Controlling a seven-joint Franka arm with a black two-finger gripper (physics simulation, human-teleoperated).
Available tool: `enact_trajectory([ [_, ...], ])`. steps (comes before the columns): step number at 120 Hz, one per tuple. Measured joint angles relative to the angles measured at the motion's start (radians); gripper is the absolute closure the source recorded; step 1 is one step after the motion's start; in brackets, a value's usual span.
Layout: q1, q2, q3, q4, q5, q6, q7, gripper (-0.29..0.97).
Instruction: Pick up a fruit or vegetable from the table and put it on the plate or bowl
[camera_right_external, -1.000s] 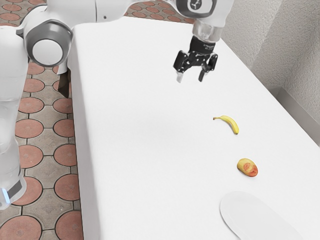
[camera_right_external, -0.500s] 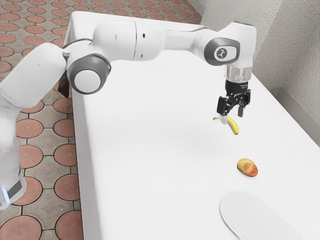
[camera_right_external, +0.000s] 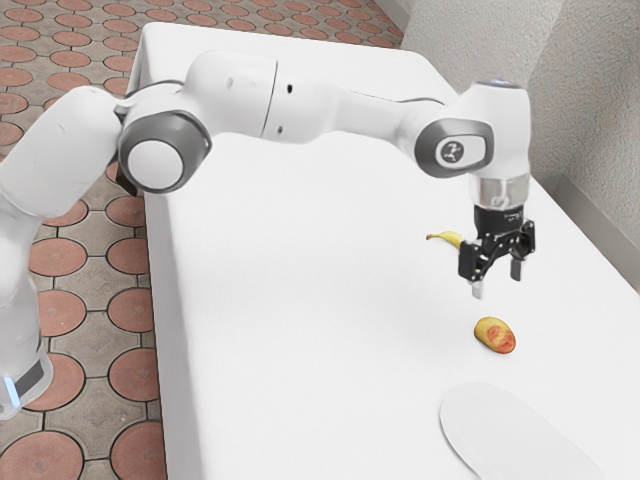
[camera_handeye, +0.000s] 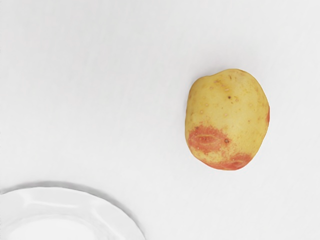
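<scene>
A yellow potato with red blotches (camera_right_external: 495, 334) lies on the white table, between a banana (camera_right_external: 447, 238) and a white plate (camera_right_external: 515, 438). My black gripper (camera_right_external: 496, 281) hangs open above the table, just beyond the potato and in front of the banana, whose near end is hidden behind it. Nothing is between the fingers. In the wrist view the potato (camera_handeye: 227, 119) lies below my hand, with the plate rim (camera_handeye: 80, 200) a short way off from it.
The white table (camera_right_external: 300, 250) has a long edge at the exterior view's left, over a tiled floor. A grey wall (camera_right_external: 590, 90) rises close along the table's far right side.
My arm has swung from the far end of the table, past the banana, and lowered toward the potato. The gripper has stayed open. The fruit and plate have not moved.
</scene>
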Motion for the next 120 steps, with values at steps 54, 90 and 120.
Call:
enact_trajectory([
  [54,0.07,0.056,0.004,-0.027,-0.149,0.046,0.061,0.0],
  [90,0.091,0.114,-0.017,-0.01,-0.16,0.074,0.111,0.0],
  [120,0.103,0.117,-0.03,-0.008,-0.159,0.092,0.143,0.0],
])
